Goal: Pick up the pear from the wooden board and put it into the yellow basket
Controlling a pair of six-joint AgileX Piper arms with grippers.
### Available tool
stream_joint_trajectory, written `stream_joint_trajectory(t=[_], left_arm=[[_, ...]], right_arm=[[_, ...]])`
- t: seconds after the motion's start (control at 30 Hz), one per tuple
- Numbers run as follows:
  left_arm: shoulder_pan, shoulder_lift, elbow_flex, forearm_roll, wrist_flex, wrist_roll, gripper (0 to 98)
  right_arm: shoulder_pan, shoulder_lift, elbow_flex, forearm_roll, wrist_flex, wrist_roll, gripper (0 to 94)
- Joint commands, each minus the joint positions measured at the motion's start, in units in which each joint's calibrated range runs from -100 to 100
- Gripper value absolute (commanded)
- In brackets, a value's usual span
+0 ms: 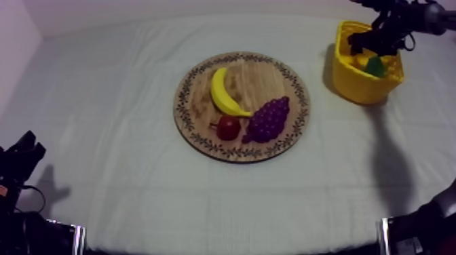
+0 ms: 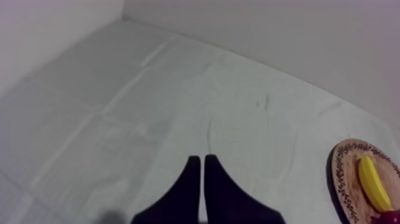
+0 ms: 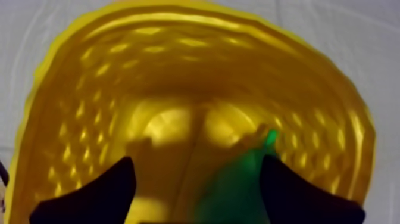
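The green pear [image 1: 374, 66] lies inside the yellow basket [image 1: 366, 88] at the far right of the table. My right gripper [image 1: 370, 44] hangs over the basket's mouth. Seen from the right wrist, its fingers [image 3: 98, 193] stand wide apart above the basket's floor [image 3: 178, 71], and the pear [image 3: 235, 184] rests close to one finger without touching the other. The gripper [image 3: 196, 164] is open. The round wooden board [image 1: 203, 135] sits mid-table. My left gripper [image 1: 24, 152] rests low at the left, its fingers [image 2: 200, 159] together as a narrow wedge over bare cloth.
On the board lie a banana [image 1: 222, 93], a bunch of grapes [image 1: 269, 119] and a small red fruit [image 1: 229, 127]. From the left wrist, the board's rim [image 2: 342, 179] and the banana [image 2: 372, 182] appear beyond the cloth. Bare cloth surrounds the board.
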Motion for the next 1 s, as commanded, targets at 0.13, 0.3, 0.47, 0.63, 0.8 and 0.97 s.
stream_joint_trajectory(t=[0.13, 0.3, 0.47, 0.63, 0.8, 0.97], left_arm=[[0.0, 0.0, 0.0, 0.0, 0.0, 0.0, 0.1], [0.0, 0.0, 0.0, 0.0, 0.0, 0.0, 0.1], [0.0, 0.0, 0.0, 0.0, 0.0, 0.0, 0.1], [0.0, 0.0, 0.0, 0.0, 0.0, 0.0, 0.1], [0.0, 0.0, 0.0, 0.0, 0.0, 0.0, 0.1], [0.0, 0.0, 0.0, 0.0, 0.0, 0.0, 0.1]], right_arm=[[0.8, -6.8, 5.2, -2.4, -2.1, 0.8, 12.5], [1.1, -14.9, 12.5, -4.4, -3.9, 2.4, 2.7], [1.1, -24.4, 21.3, -5.8, -5.2, 3.8, 1.1], [1.7, -35.1, 30.9, -8.1, -6.0, 6.6, 0.8], [1.9, -46.2, 40.0, -9.0, -5.7, 8.3, 0.7], [2.1, -57.5, 48.7, -9.5, -4.5, 9.6, 0.7]])
